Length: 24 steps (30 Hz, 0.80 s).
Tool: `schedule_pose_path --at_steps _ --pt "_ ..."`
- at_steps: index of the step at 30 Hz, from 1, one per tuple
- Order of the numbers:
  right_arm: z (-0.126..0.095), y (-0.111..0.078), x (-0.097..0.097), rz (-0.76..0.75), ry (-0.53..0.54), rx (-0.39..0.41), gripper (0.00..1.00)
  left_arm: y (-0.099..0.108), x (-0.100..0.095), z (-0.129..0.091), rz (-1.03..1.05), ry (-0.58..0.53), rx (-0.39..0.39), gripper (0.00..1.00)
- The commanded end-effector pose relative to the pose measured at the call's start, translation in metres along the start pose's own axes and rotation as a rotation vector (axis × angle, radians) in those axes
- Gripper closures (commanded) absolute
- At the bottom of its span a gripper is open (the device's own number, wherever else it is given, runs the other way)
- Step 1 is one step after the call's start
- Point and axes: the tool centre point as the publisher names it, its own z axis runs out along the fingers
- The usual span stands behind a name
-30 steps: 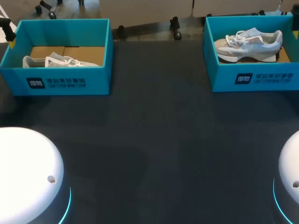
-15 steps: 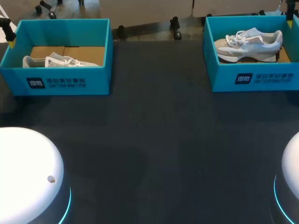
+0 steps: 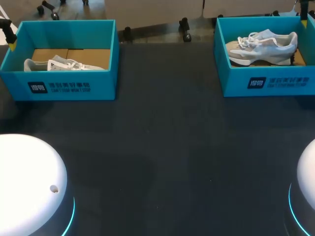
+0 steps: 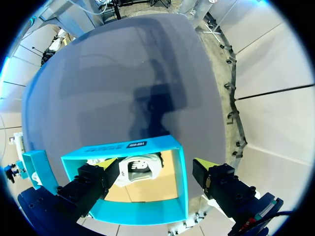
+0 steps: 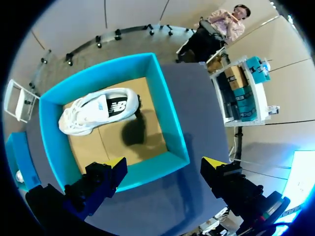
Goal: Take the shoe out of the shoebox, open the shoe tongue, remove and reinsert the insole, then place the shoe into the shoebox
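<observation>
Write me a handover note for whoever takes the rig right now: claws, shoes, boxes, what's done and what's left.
Left claw: open, empty, above the left shoebox.
Right claw: open, empty, above the right shoebox.
Left shoe lies in the left shoebox; right shoe lies in the right shoebox. Both boxes are open-topped.
Done: nothing that shows; neither shoe is out.
Left: lift a shoe out, open the tongue, pull and refit the insole, put the shoe back in its box.

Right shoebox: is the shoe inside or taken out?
Inside: the shoe lies on the shoebox floor, enclosed by its walls.
</observation>
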Motion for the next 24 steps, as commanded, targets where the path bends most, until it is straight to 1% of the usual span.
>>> schedule_pose_path --at_steps 1,3,5,9,11,13,24 --pt "0.013 0.041 0.028 -0.030 -0.082 0.020 0.00 -0.001 0.000 0.000 0.001 0.003 -0.003 0.00" --pt "0.019 0.049 0.031 -0.047 -0.100 0.002 0.00 -0.001 0.000 0.000 0.001 0.003 -0.003 0.00" --pt "0.026 0.059 0.032 -0.060 -0.094 -0.030 0.00 -0.001 0.000 0.000 0.001 0.003 -0.003 0.00" --pt "0.037 0.067 0.033 -0.072 -0.096 -0.057 0.00 -0.001 0.000 0.000 0.001 0.003 -0.003 0.00" --pt "0.043 0.071 0.033 -0.082 -0.079 -0.082 0.00 -0.001 0.000 0.000 0.001 0.003 -0.003 0.00" --pt "0.048 0.073 0.033 -0.100 -0.032 -0.092 0.00 -0.001 0.000 0.000 0.001 0.003 -0.003 0.00" --pt "0.048 0.073 0.033 -0.100 -0.032 -0.092 0.00 -0.001 0.000 0.000 0.001 0.003 -0.003 0.00"
